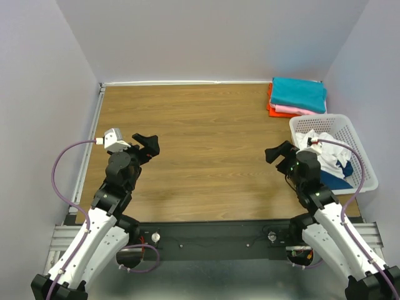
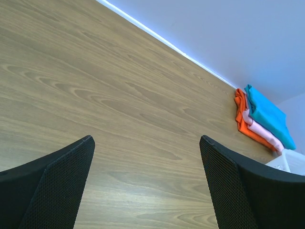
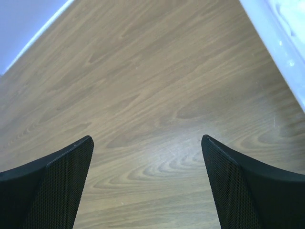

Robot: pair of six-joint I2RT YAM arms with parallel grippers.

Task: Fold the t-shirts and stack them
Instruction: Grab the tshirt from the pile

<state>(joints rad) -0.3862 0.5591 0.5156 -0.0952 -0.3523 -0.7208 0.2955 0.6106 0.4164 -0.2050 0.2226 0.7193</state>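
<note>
left gripper (image 2: 147, 138) fingers spread, empty | right gripper (image 3: 147, 138) fingers spread, empty | 3 folded t-shirts (image 1: 298, 97) stacked beside basket (image 1: 319, 117)

Beyond the right gripper (image 1: 278, 152), teal t-shirt (image 1: 300, 94) lay over pink t-shirt (image 1: 290, 110) and orange t-shirt (image 1: 272, 111); basket (image 1: 331, 122) beside it was white lattice; table (image 1: 206, 137) was brown wood-grain

top external: above near edge, looking down on whole counter (image 1: 206, 119)
left wrist: close, facing far right corner
right wrist: close, facing far edge
shared: counter middle
</note>
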